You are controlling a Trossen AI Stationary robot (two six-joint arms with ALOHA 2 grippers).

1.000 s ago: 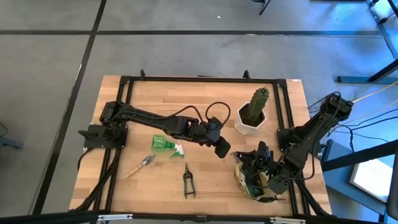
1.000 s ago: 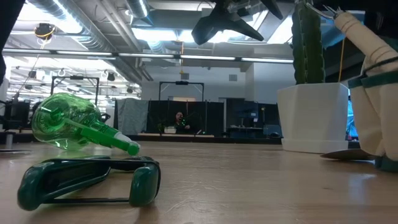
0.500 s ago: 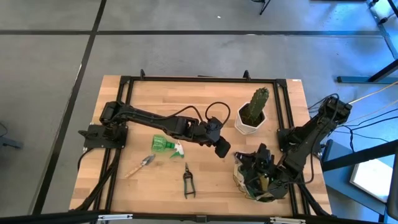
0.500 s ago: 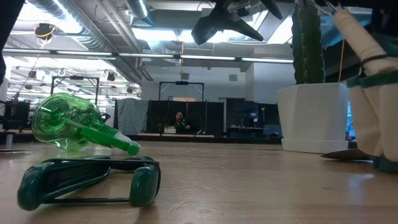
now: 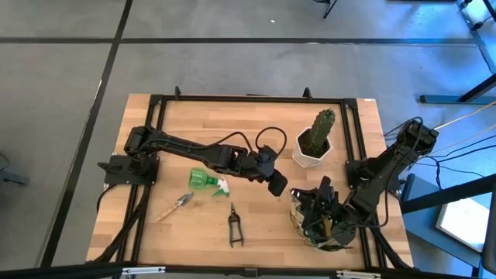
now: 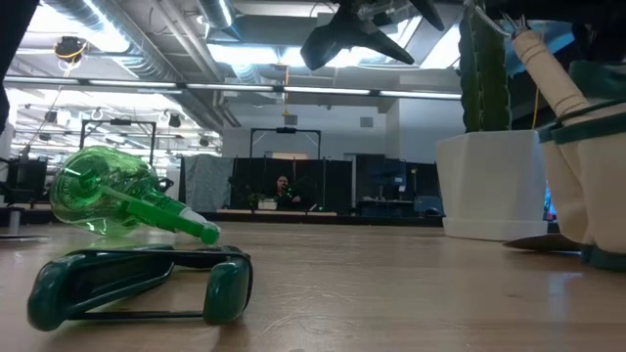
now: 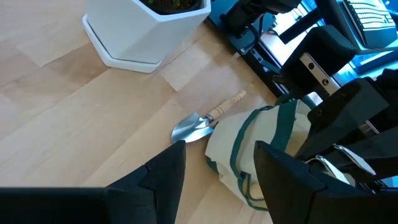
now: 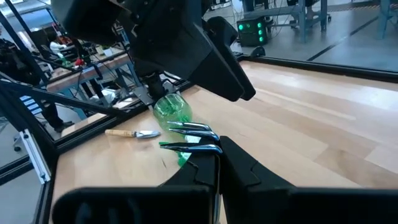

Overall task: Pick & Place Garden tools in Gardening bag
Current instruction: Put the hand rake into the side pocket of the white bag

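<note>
The khaki gardening bag (image 5: 299, 223) stands on its bottom at the table's near right, and a wooden tool handle (image 6: 543, 64) sticks out of its top. My right gripper (image 5: 322, 213) is shut at the bag's mouth. Silver metal prongs (image 8: 194, 138) show just ahead of its fingertips. My left gripper (image 5: 277, 186) hangs open above the table left of the bag, holding nothing. A trowel (image 7: 199, 127) lies against the bag's far side. The green spray bottle (image 5: 205, 180), another trowel (image 5: 177, 205) and pruning shears (image 5: 234, 226) lie to the left. My right gripper is shut on the metal-pronged, wooden-handled tool at the bag's mouth (image 7: 292, 134), coming from the table's right, nearly level. The bag stands with its bottom (image 6: 606, 256) on the table.
The cactus in its white pot (image 5: 312, 147) stands just beyond the bag, at the far right. A black frame runs around the table's edges. Bare wood lies between the shears and the bag.
My right gripper has rolled at the bag's mouth without leaving its place. The bag has tipped with it: its green-trimmed top has come more level and the wooden handle stands steeper, while its bottom has stayed on the table.
</note>
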